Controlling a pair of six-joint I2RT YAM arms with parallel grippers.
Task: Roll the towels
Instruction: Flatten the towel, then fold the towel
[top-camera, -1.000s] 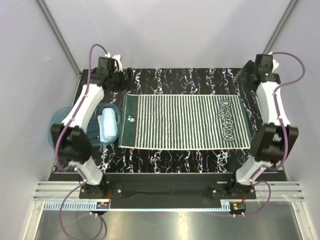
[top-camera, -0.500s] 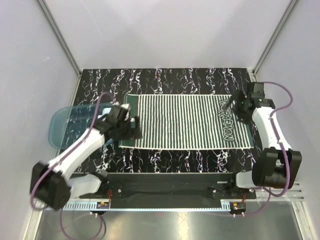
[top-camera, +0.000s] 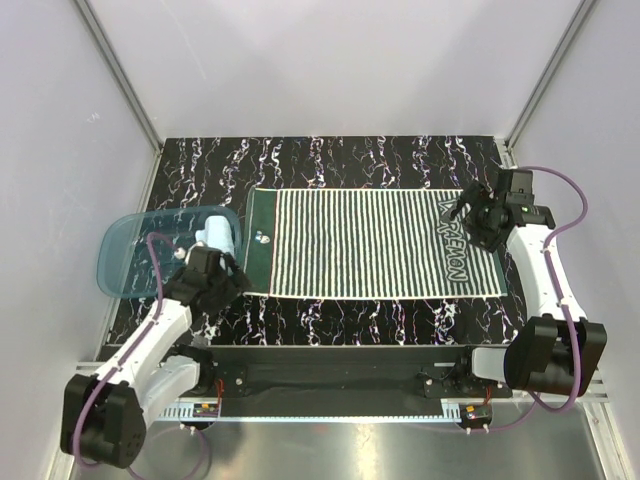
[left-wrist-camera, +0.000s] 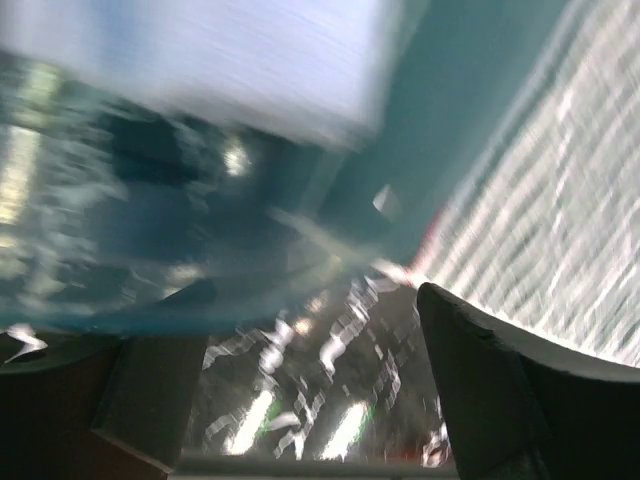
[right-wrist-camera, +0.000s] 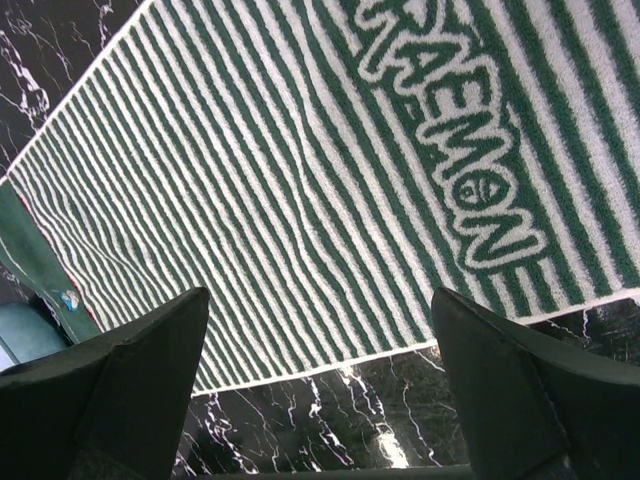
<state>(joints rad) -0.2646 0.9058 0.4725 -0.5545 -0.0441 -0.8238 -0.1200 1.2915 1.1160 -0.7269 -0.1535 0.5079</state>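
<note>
Striped towel (top-camera: 360, 243) lies flat and unrolled across the middle of the table (top-camera: 330, 160). The big outlined green lettering (right-wrist-camera: 455, 150) at its right end reads "RAEMON" in the right wrist view, with the start of the word cut off at the frame edge, and the small emblem (top-camera: 262, 238) on the solid green band at the left end is too small to read. Right gripper (top-camera: 472, 210) hovers over that lettering with fingers spread wide and nothing between them. Left gripper (top-camera: 222, 272) sits low at the towel's near-left corner beside the tub (top-camera: 130, 260), its view blurred but fingers apart and empty, and the blue towel (top-camera: 216, 238) lies in that tub.
</note>
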